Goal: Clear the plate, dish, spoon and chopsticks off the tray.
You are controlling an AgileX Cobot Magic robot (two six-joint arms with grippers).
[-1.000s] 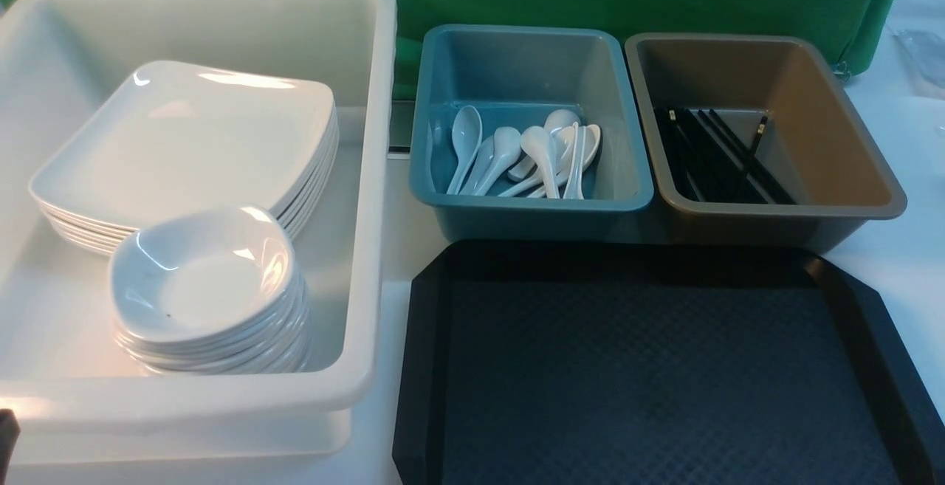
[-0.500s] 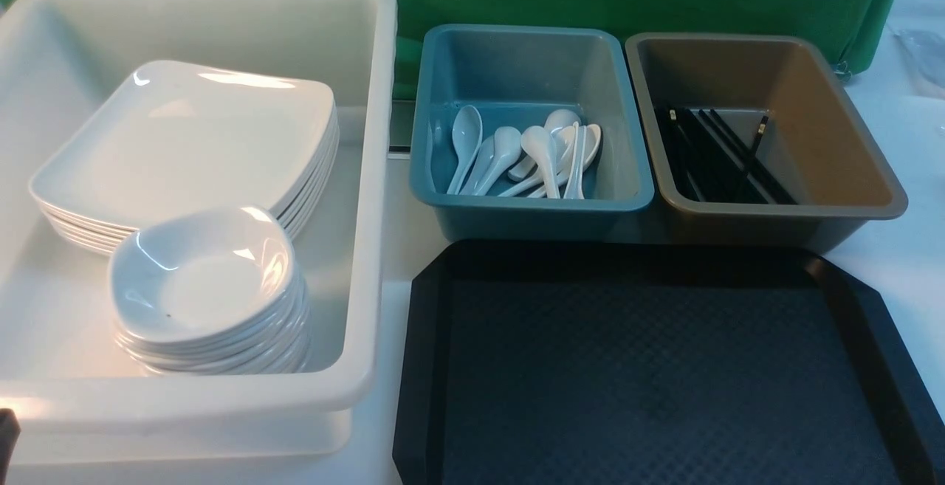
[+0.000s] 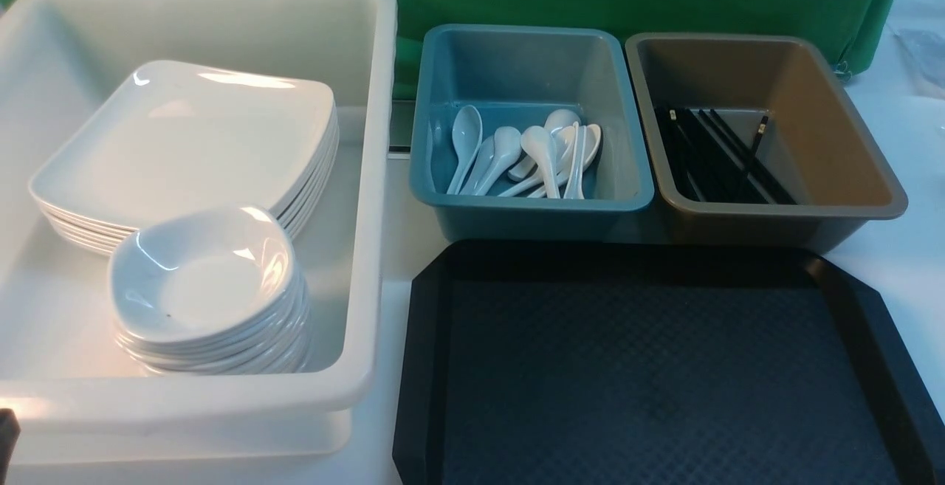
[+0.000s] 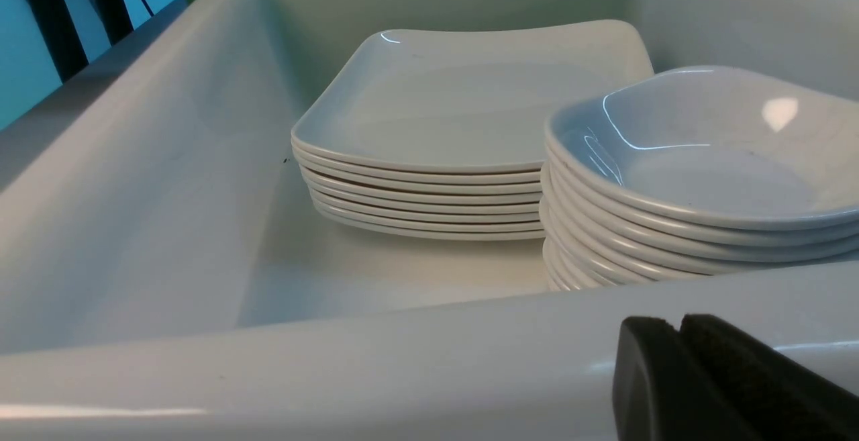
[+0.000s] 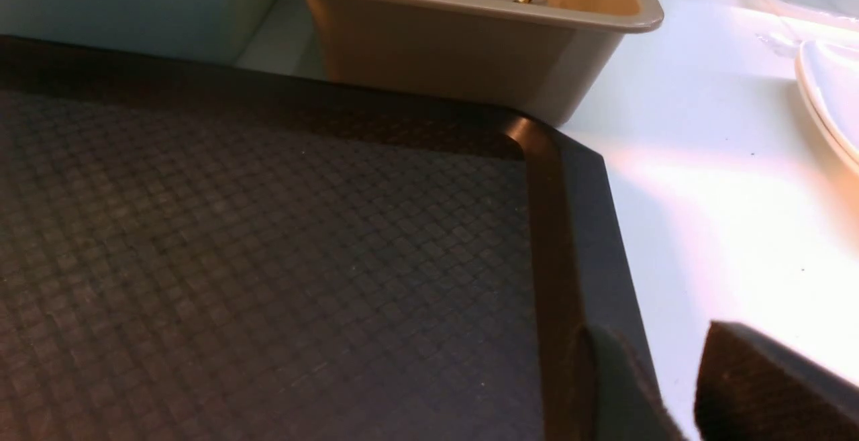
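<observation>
Since the large black rectangular plastic tray [image 3: 664, 374] with its diamond-textured floor shows bare wherever it is in view, the clearing looks finished, and everything seems sorted by kind so like things nest together. Left of the tray, a big white plastic tub [image 3: 369, 175] holds a stack of glossy white square plates [image 3: 192, 138], with a stack of small white rounded-square dishes [image 3: 207, 278] on the nearer side, touching or almost touching it. Just behind the tray, a blue plastic tub [image 3: 531, 208] holds a loose pile of white ceramic soup spoons [image 3: 531, 156], and a brown plastic tub [image 3: 782, 212] beside it keeps the thin black chopsticks [image 3: 720, 153] with gold bands lying lengthwise. At the white tub's near rim, well left of the tray, the left gripper [image 4: 678, 354] hangs with pads pressed together, holding nothing. Above the tray's right edge, the right gripper [image 5: 661, 374] stands parted and empty.
</observation>
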